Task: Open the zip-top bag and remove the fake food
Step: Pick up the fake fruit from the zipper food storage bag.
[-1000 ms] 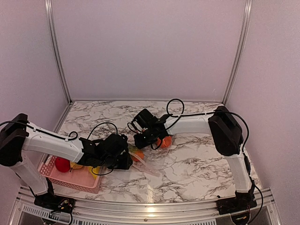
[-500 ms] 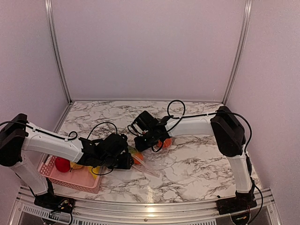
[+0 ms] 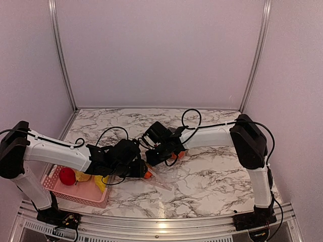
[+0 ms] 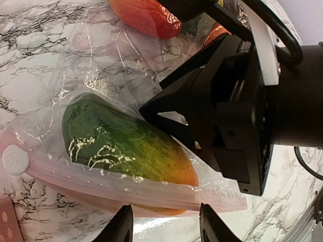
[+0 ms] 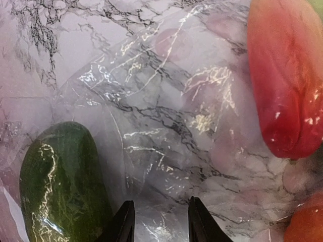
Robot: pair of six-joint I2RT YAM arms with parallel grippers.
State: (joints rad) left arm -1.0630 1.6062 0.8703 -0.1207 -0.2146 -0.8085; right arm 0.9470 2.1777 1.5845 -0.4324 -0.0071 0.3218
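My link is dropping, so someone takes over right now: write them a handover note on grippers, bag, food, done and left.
Left gripper: open, empty, by the zip strip of the zip-top bag.
Right gripper: jaws apart, tips on the bag's clear film, no grip visible.
Bag lies on the table; green-orange piece and red piece inside.
Done: red apple and yellow pieces sit in the pink basket.
Left: empty the bag; whether the zip is open is unclear.

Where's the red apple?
In the top view the red apple sits in the pink basket at the near left corner of the table, next to yellow fruit.
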